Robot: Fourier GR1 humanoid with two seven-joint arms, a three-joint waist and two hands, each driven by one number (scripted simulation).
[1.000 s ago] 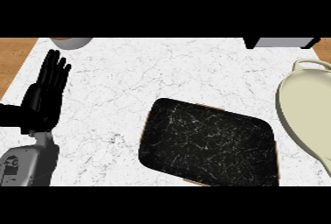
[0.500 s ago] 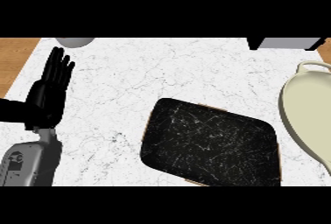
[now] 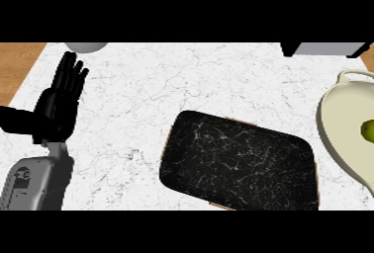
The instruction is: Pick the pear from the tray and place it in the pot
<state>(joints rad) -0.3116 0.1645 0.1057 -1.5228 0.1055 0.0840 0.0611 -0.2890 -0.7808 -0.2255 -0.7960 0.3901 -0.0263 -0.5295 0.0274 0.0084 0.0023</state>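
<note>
We see the pear (image 3: 367, 130) as a small green shape inside the pot (image 3: 337, 129), at the right edge of the view, only partly in frame. In the 2 earlier pictures the pot looked empty at that place, so the pear is new there. The tray (image 3: 241, 162) lies dark and bare in the middle of the counter (image 3: 190, 79), just beside the pot, with nothing on it.

Our left hand (image 3: 57, 106) rests at the left side with its fingers straight and released, holding nothing; it has shifted only a little across the 3 pictures. The right hand does not show in the view, so we cannot tell its state.

We judge that the placing is done or almost done: the pear sits in the pot, off the tray. What we cannot confirm is whether the right hand has let it go.
</note>
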